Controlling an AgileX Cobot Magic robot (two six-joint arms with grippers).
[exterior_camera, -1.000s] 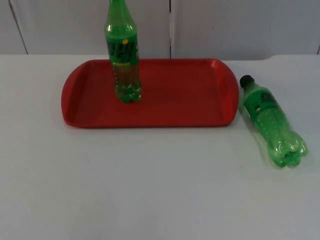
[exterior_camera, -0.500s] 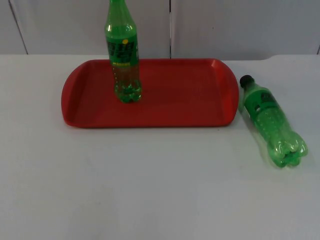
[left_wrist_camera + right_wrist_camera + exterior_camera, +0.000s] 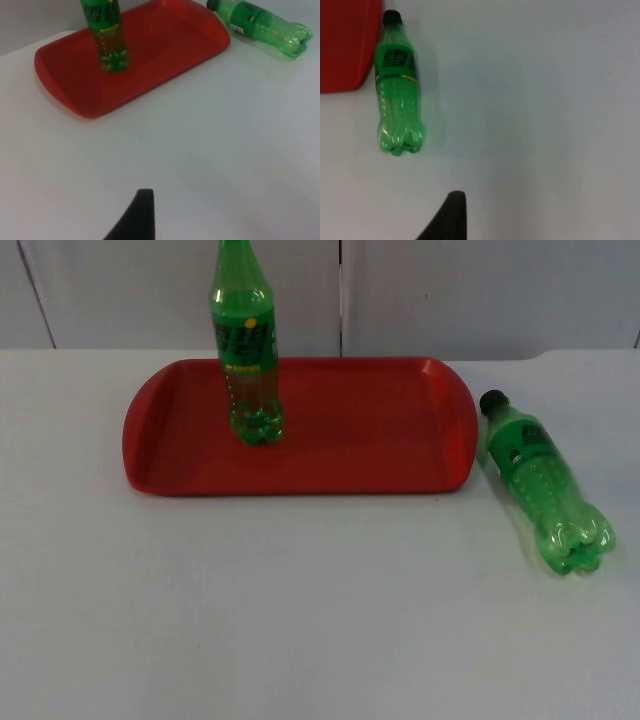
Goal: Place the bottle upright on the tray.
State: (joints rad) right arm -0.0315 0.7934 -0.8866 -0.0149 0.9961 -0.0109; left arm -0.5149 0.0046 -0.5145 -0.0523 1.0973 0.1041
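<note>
A red tray [image 3: 380, 440] lies across the back middle of the white table. One green bottle [image 3: 246, 350] stands upright on the tray's left part, as the left wrist view also shows [image 3: 106, 35]. A second green bottle [image 3: 545, 485] with a black cap lies on its side on the table just right of the tray, cap toward the wall. My right gripper [image 3: 451, 217] hangs above bare table, a short way from that lying bottle [image 3: 397, 90]. My left gripper [image 3: 142, 215] waits over the table, well in front of the tray [image 3: 165, 55]. Neither touches anything.
The grey partition wall [image 3: 450, 290] stands right behind the tray. Bare white table [image 3: 300, 620] stretches from the tray's front rim to the near edge. The tray's right half holds nothing. The tray's corner [image 3: 345, 45] sits close to the lying bottle's neck.
</note>
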